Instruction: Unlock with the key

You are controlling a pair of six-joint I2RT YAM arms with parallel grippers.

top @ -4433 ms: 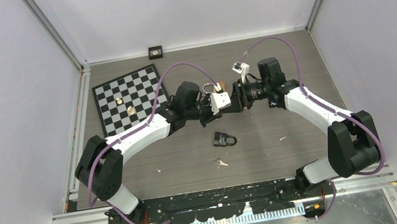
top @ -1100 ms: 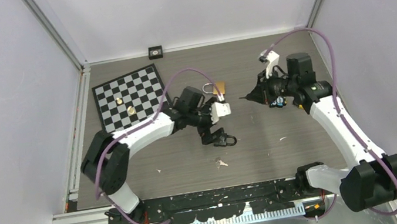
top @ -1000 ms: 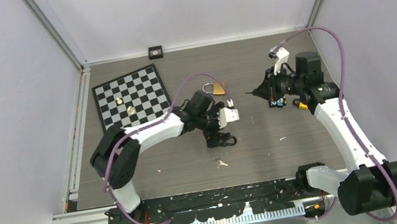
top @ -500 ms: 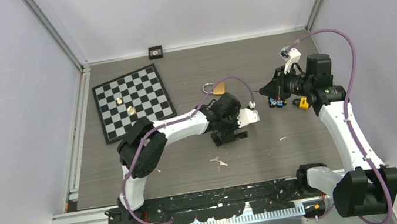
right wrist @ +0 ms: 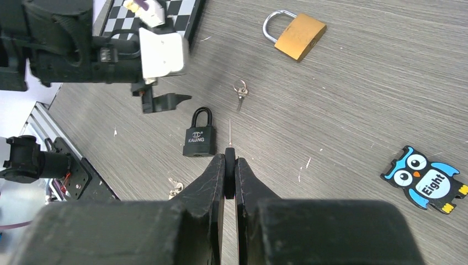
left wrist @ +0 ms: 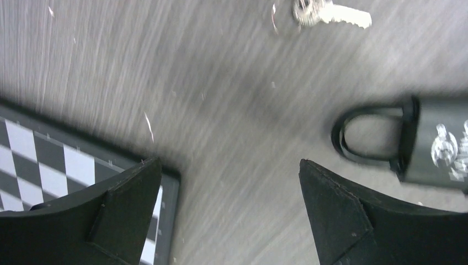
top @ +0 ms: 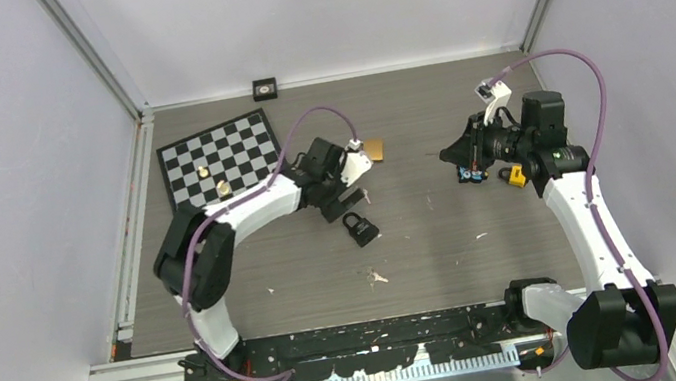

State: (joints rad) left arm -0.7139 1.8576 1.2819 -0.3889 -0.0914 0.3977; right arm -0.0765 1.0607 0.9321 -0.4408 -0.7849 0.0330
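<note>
Bright even light, soft shadows, motion blur in left wrist view

Table [top: 466,262]: chessboard [top: 224,167], black padlock [top: 360,231], brass padlock [right wrist: 295,35], keys [right wrist: 240,91], owl sticker [right wrist: 427,179].

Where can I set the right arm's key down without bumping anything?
Bare wood: front right, between the black padlock and the right arm; also the back strip behind the brass padlock. Crowded around the left gripper, both padlocks and the loose key.
</note>
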